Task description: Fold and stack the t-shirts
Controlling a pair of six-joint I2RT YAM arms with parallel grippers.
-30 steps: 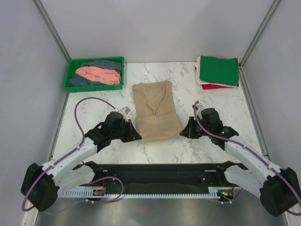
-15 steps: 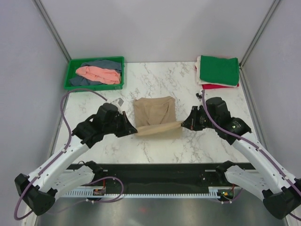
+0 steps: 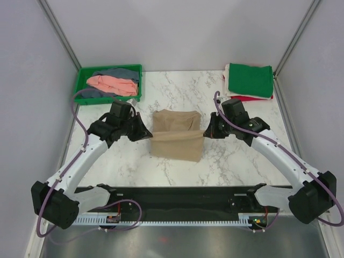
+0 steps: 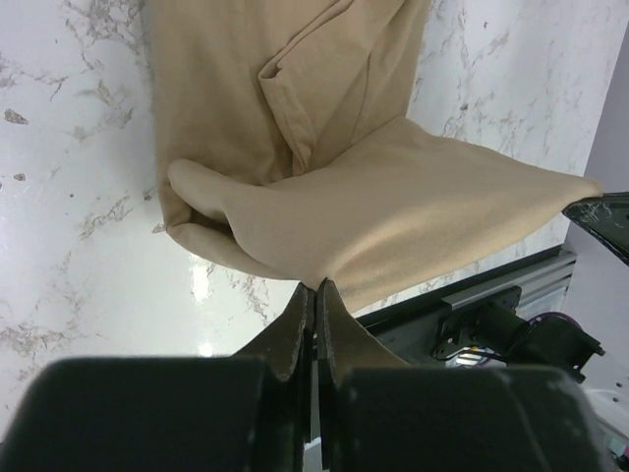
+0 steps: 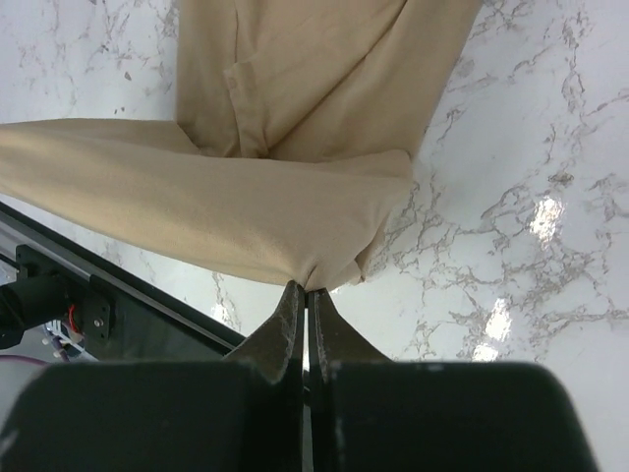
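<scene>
A tan-beige t-shirt [image 3: 176, 134] lies mid-table, its near part lifted and folded back over the far part. My left gripper [image 3: 149, 134] is shut on its left corner; the pinch shows in the left wrist view [image 4: 314, 283]. My right gripper [image 3: 205, 132] is shut on the right corner, as the right wrist view [image 5: 306, 287] shows. The tan cloth [image 4: 373, 206] [image 5: 226, 197] hangs between them. A salmon pink t-shirt [image 3: 112, 84] and a grey-blue t-shirt [image 3: 119, 73] lie crumpled in the tray. A folded dark green t-shirt [image 3: 250, 79] lies on a red t-shirt [image 3: 251, 99] at the back right.
A rigid green plastic tray [image 3: 82, 78] stands at the back left. Grey walls with metal posts enclose the white marble table [image 3: 236, 161]. A black rail [image 3: 177, 196] runs along the near edge, with the arm bases on it.
Both grippers have carried the shirt's near edge up and toward the back of the table, folding it over the far part. The arms have stretched out further from the near edge.
</scene>
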